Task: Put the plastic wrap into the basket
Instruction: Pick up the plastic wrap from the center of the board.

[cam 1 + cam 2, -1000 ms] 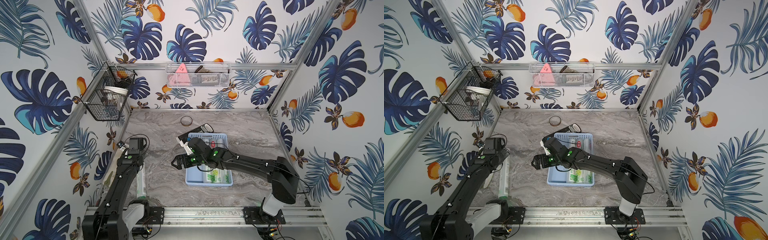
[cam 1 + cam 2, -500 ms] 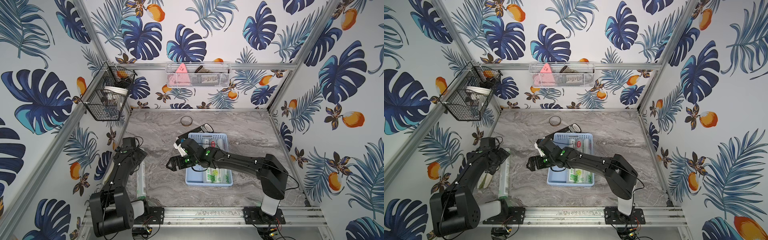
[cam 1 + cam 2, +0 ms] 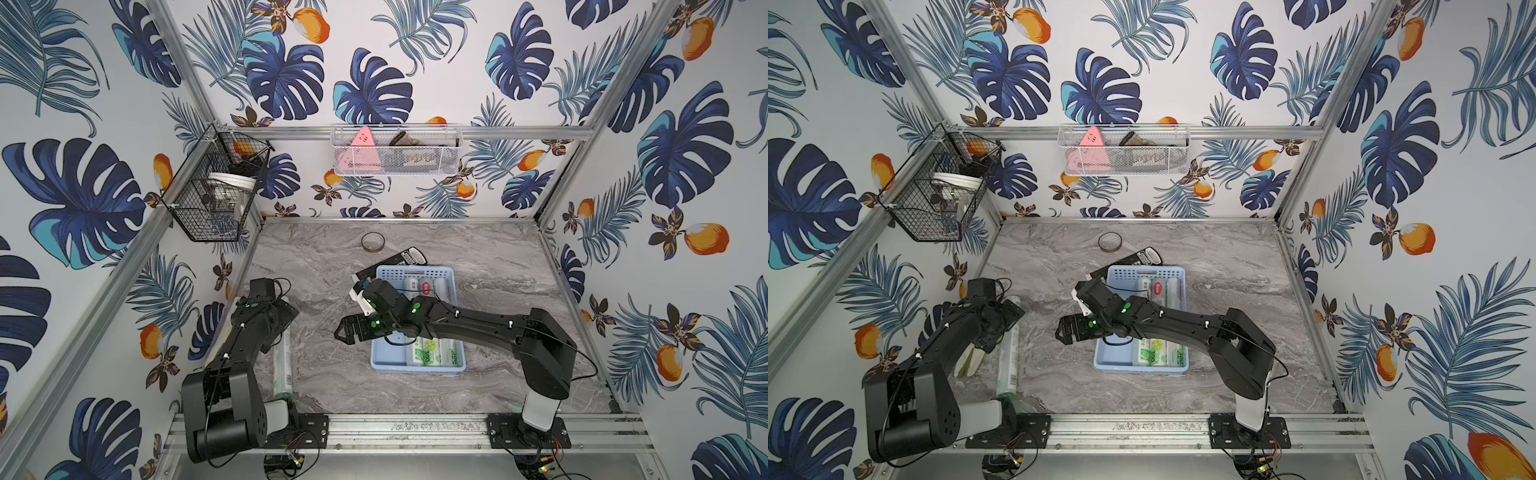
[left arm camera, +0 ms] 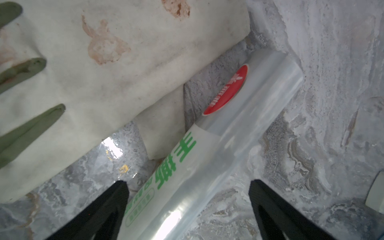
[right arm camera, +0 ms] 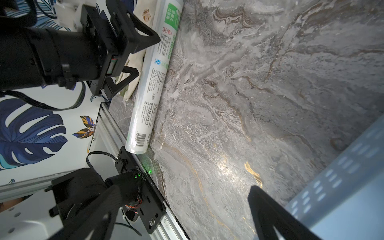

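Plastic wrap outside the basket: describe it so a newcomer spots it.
On the marble table's left edge, near the left arm's base, a long slim roll lies under the open left gripper. Unlike the stained glove beside it, it is clear with green print and a red sticker.

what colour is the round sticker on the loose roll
The sticker is red; clearest in the left wrist view.
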Tool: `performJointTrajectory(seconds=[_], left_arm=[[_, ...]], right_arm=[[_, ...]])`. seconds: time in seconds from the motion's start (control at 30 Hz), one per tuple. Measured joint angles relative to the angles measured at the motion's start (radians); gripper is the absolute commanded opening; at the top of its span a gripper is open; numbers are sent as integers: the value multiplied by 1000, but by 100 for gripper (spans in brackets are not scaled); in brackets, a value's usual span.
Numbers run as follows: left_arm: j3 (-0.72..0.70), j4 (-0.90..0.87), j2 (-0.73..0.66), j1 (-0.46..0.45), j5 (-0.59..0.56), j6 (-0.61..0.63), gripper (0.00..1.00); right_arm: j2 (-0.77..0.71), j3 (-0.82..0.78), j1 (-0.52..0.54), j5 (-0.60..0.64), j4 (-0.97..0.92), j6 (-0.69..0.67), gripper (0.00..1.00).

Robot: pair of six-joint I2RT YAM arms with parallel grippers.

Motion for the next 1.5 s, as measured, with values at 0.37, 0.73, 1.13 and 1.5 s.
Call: performJointTrajectory(seconds=[0.37, 0.73, 1.13, 1.5], left_arm=[[-12, 13, 46, -106, -90, 6, 99], [-22, 18, 99, -139, -110, 5, 90], [-48, 95, 141, -187, -62, 11, 80], [-54, 121, 145, -251, -80, 31, 60]], right_arm=[[-32, -33, 0, 0, 3, -1, 100], [-47, -47, -1, 3, 10, 0, 100], [-54, -47, -1, 27, 9, -5, 100], [-60, -49, -7, 35, 2, -13, 100]])
